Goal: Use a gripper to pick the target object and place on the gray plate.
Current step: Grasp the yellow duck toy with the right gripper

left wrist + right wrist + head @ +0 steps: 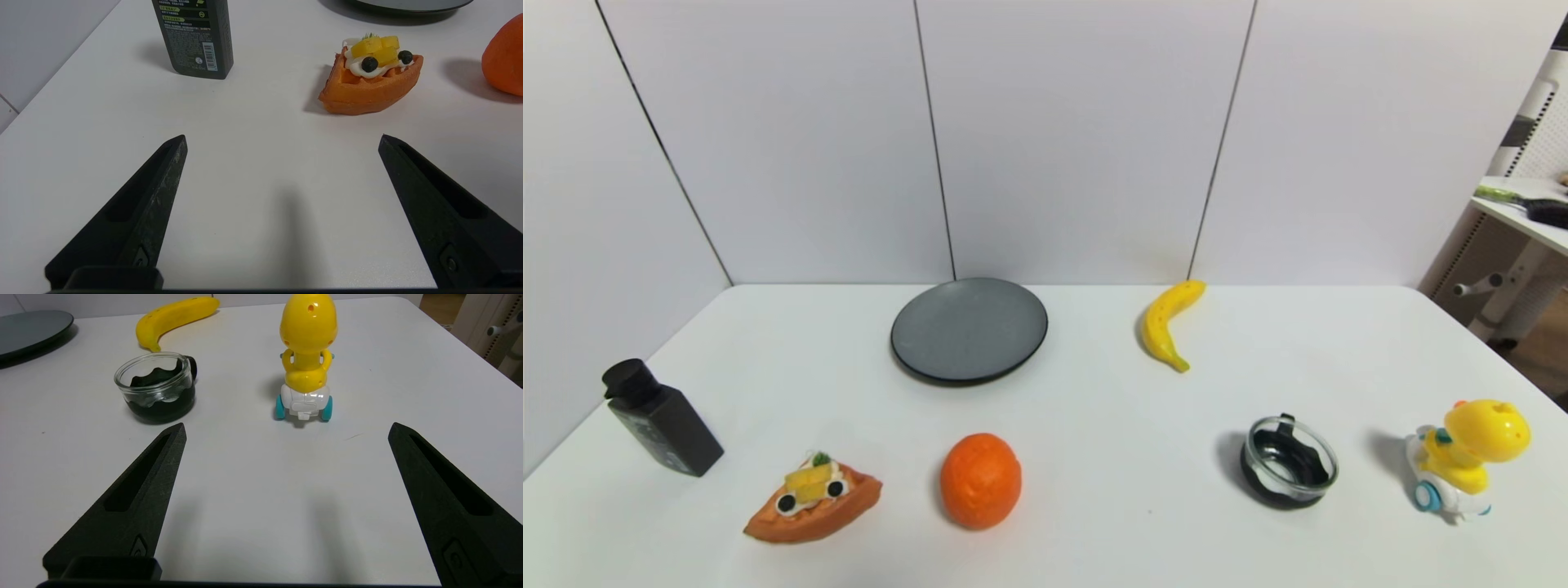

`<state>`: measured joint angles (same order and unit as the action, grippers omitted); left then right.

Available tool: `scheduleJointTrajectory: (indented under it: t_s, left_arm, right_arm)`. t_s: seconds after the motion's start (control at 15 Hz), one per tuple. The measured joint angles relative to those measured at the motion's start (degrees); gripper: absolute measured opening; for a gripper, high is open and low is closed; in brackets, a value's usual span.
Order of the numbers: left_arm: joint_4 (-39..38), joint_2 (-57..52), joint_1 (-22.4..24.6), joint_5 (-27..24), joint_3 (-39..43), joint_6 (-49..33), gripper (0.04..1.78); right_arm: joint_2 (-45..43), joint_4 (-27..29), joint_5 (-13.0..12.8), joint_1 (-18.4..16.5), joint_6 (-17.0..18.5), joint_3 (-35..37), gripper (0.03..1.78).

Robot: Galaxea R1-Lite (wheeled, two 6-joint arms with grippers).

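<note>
near the table's [1094,392] front right corner the duck [1470,453] stands upright on its wheels, facing the back edge, away from the right gripper [286,430], whose fingers are spread wide. the plate [969,329] sits at the back edge. left gripper [282,139] gapes too, near a bottle [196,36] whose label is too small to read.

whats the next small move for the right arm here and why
Probably ease the right end effector straight forward toward the duck toy. It is open, holds nothing, and the duck stands upright on the table just ahead, between the fingers' line. The gray plate is bare; the left end effector sits idle.
</note>
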<state>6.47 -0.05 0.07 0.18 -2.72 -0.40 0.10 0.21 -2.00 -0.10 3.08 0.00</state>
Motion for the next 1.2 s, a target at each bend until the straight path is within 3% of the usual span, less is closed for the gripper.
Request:
scheduleJointTrajectory:
  t_s: [0.47, 1.2]
  left_arm:
    - [0.0, 0.0, 0.0, -0.02, 0.02, -0.01, 1.69]
    - [0.0, 0.0, 0.0, -0.02, 0.05, 0.0, 1.69]
  right_arm:
    - [4.33, 1.27, -0.01, -0.11, -0.3, -2.84, 1.71]
    - [34.02, 1.63, -0.06, -0.8, -2.4, -27.01, 1.71]
